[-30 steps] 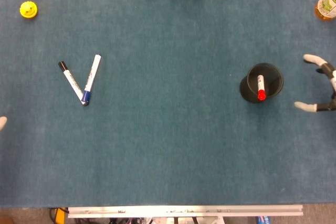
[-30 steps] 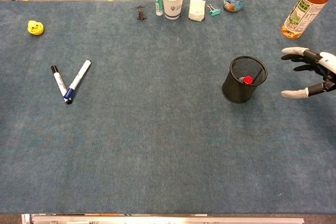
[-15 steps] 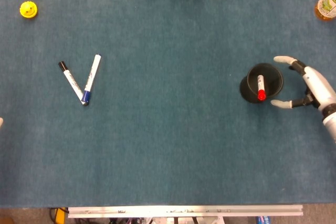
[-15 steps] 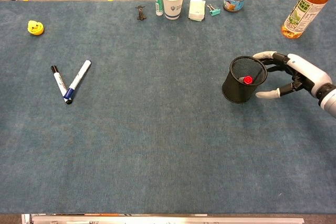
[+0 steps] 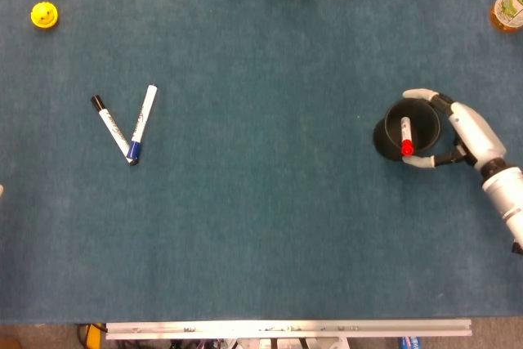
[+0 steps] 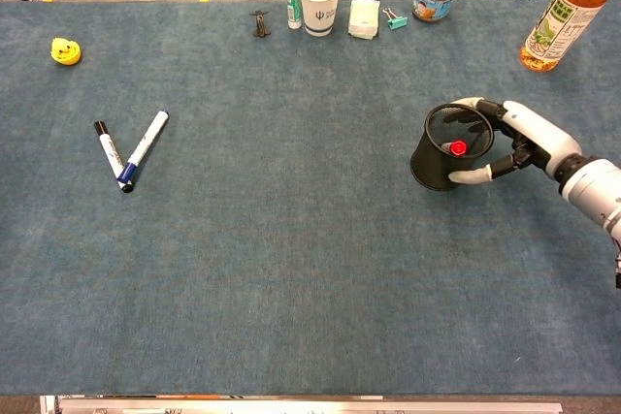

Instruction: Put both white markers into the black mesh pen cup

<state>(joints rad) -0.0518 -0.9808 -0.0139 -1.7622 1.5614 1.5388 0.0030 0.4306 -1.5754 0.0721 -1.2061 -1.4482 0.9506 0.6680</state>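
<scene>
Wrapping its fingers around the black mesh pen cup (image 6: pixel 448 149), the right hand (image 6: pixel 519 138) grasps the cup from the side on the blue counter (image 6: pixel 310 269). Inside the cup stands one pen with a red cap (image 5: pixel 405 137). Both white markers are not in the cup yet: the white marker with the black cap (image 5: pixel 109 127) and the white marker with the blue cap (image 5: pixel 142 122) lie far to the left, touching at their lower ends. The left hand is barely visible, so I cannot tell its state. By my judgement, both placements remain.
</scene>
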